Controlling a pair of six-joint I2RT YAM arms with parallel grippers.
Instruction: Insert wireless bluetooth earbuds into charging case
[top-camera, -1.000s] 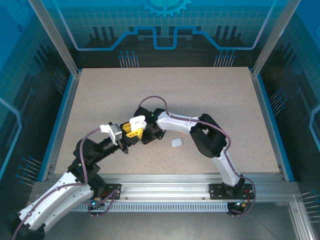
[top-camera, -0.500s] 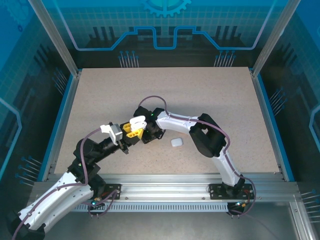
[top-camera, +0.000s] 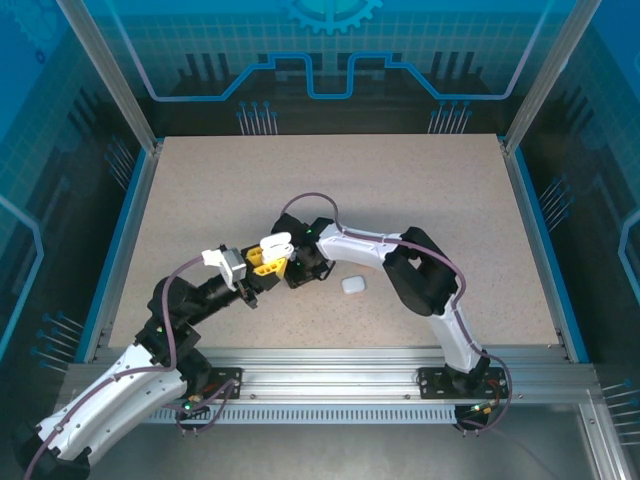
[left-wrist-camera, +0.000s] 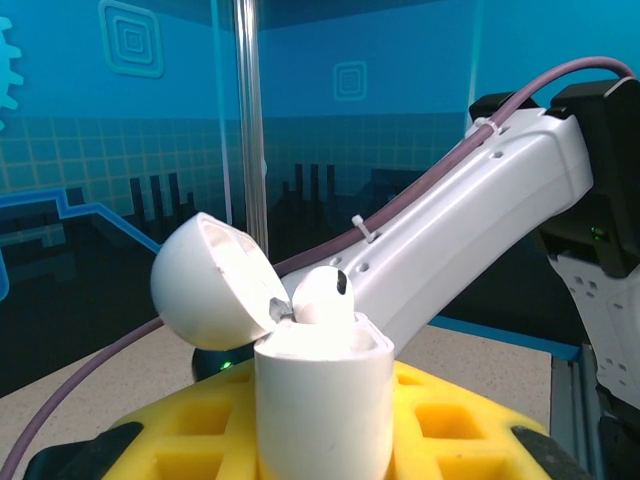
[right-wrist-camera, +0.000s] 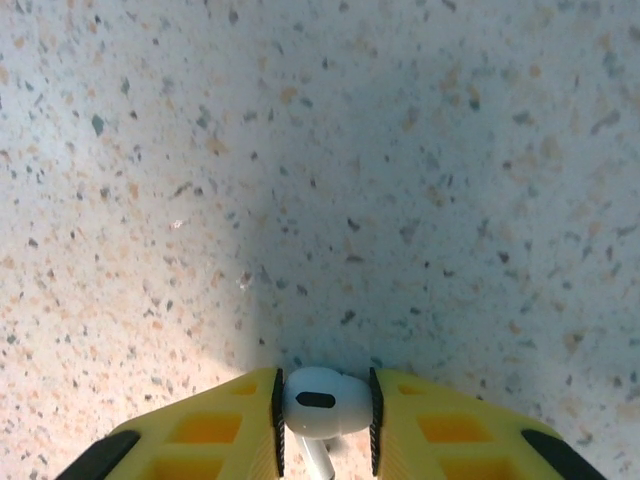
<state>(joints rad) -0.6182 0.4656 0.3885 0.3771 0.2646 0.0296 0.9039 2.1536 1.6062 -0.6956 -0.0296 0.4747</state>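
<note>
My left gripper (left-wrist-camera: 322, 405) is shut on the body of a white charging case (left-wrist-camera: 320, 400), held upright with its lid (left-wrist-camera: 205, 280) swung open to the left. One white earbud (left-wrist-camera: 322, 296) sits in the case with its head sticking out of the top. In the top view the open case (top-camera: 273, 244) sits above the left gripper's yellow fingers (top-camera: 262, 263). My right gripper (right-wrist-camera: 322, 395) points down at the table, shut on a second white earbud (right-wrist-camera: 320, 402). Its stem hangs toward the camera. The right gripper (top-camera: 297, 268) is just right of the case.
A closed white case (top-camera: 352, 284) lies on the speckled table (top-camera: 400, 190) just right of the right wrist. The right arm's white link (left-wrist-camera: 480, 215) crosses close behind the held case. Blue-rimmed walls enclose the table.
The right gripper's jaws have closed onto the earbud, and the right arm has shifted slightly. The left arm and the open case have stayed in place.
</note>
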